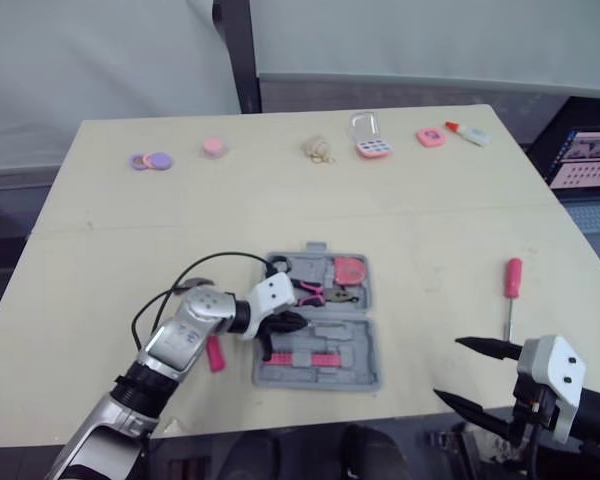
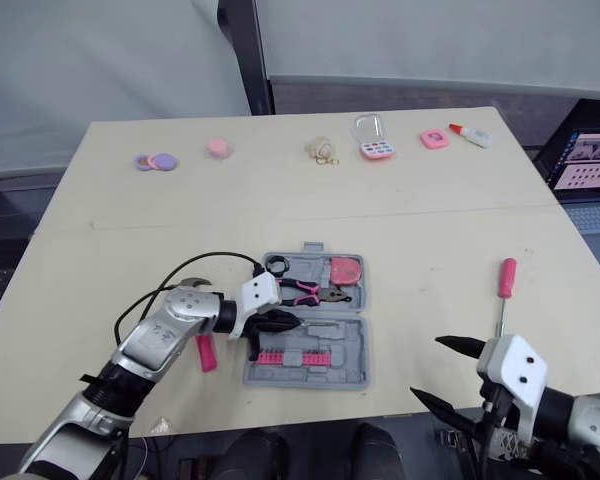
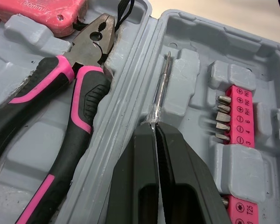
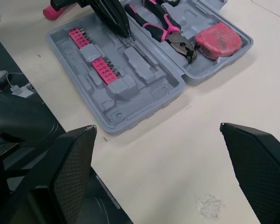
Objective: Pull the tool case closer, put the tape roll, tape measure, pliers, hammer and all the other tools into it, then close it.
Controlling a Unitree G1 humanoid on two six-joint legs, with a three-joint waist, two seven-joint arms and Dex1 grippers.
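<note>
The grey tool case (image 1: 365, 372) lies open near the table's front edge. Inside it are the pink-handled pliers (image 3: 79, 100), a pink tape measure (image 1: 350, 270), a black tape roll (image 1: 278, 266) and pink bit strips (image 3: 236, 114). My left gripper (image 1: 292, 323) hangs over the case's left side, shut on a thin screwdriver (image 3: 161, 84) whose shaft points along a groove. A pink-handled tool (image 1: 215, 353) lies on the table just left of the case. To the right lies a pink screwdriver (image 1: 513, 280). My right gripper (image 1: 448, 368) is open at the front right, holding nothing.
Along the table's far edge sit purple and pink discs (image 1: 151, 160), a pink round piece (image 1: 214, 146), a beige lump (image 1: 319, 150), a clear box with pink contents (image 1: 370, 140), a pink square (image 1: 430, 137) and a small bottle (image 1: 468, 132). A laptop (image 1: 588, 158) stands beyond the right edge.
</note>
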